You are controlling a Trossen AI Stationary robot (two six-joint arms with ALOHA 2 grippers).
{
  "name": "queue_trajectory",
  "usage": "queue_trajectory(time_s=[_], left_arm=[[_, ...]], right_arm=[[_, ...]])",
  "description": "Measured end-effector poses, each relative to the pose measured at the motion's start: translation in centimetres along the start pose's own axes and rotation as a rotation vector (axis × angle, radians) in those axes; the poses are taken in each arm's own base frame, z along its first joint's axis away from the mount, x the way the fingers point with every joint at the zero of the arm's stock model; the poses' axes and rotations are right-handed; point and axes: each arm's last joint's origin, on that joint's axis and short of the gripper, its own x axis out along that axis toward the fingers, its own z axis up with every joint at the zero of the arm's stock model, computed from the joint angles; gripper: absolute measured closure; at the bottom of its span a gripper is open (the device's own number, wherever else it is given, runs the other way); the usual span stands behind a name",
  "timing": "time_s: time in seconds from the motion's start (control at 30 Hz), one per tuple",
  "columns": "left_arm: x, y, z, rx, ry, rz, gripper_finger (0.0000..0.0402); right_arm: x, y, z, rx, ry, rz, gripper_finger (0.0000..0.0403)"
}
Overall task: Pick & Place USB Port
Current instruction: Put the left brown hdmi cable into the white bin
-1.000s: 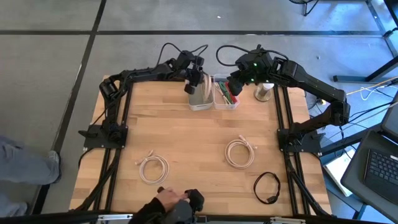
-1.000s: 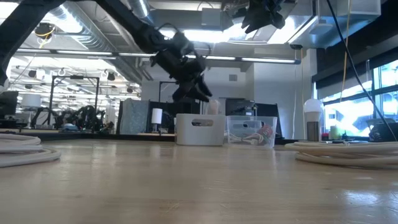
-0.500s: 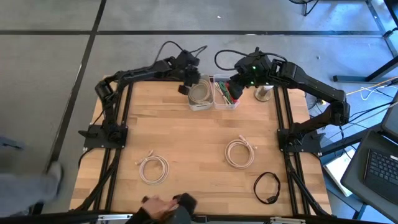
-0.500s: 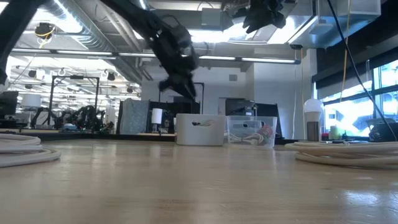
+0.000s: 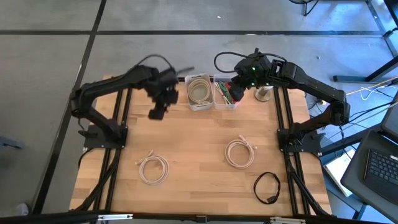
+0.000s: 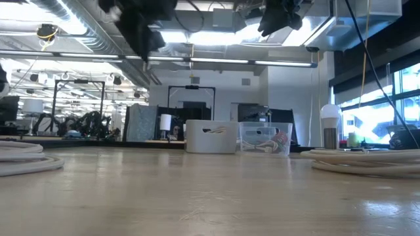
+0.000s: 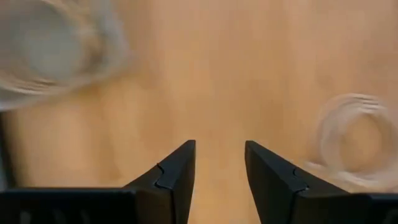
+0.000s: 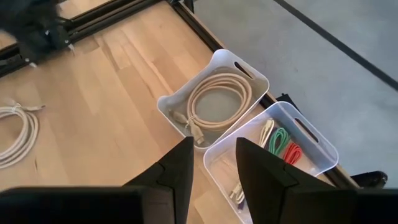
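A coiled white USB cable lies in the white bin at the table's far edge; the right wrist view shows the same coil. Two more white coils lie flat on the wooden table. My left gripper hangs above the table, left of the white bin, pointing steeply down. In its wrist view it is open with nothing between the fingers. My right gripper hovers high over the clear bin, open and holding nothing.
The clear bin holds green, red and pale cables. A pale cup stands at the far right corner. A black cable loop lies near the front right. Dark frame rails run along both table sides.
My left gripper has swung away from above the white bin toward the table's left and near side, rising and tipping to point steeply down. The white coil stays in the bin. A person's hand at the near edge has drawn back out of view.
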Motion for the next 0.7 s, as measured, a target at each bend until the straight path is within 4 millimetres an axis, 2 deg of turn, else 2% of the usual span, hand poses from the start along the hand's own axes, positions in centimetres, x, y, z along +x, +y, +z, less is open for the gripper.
queue_trajectory(time_s=[0.17,0.33,0.47,0.7], left_arm=[[1.4,-4.3,0.0,-0.042,0.072,-0.100,0.0274],[4.7,-8.3,-1.2,-0.026,0.198,-0.197,0.0274],[7.4,-11.5,-2.4,0.080,0.304,-0.237,0.0274],[11.0,-16.0,-2.9,0.250,0.224,-0.242,0.0274]], right_arm=[[0.0,0.0,0.0,-0.037,-0.002,0.000,0.0280],[0.0,0.0,0.0,-0.085,0.001,0.000,0.0280],[0.0,0.0,0.0,-0.122,0.002,0.000,0.0280],[0.0,0.0,0.0,-0.161,0.002,0.000,0.0280]])
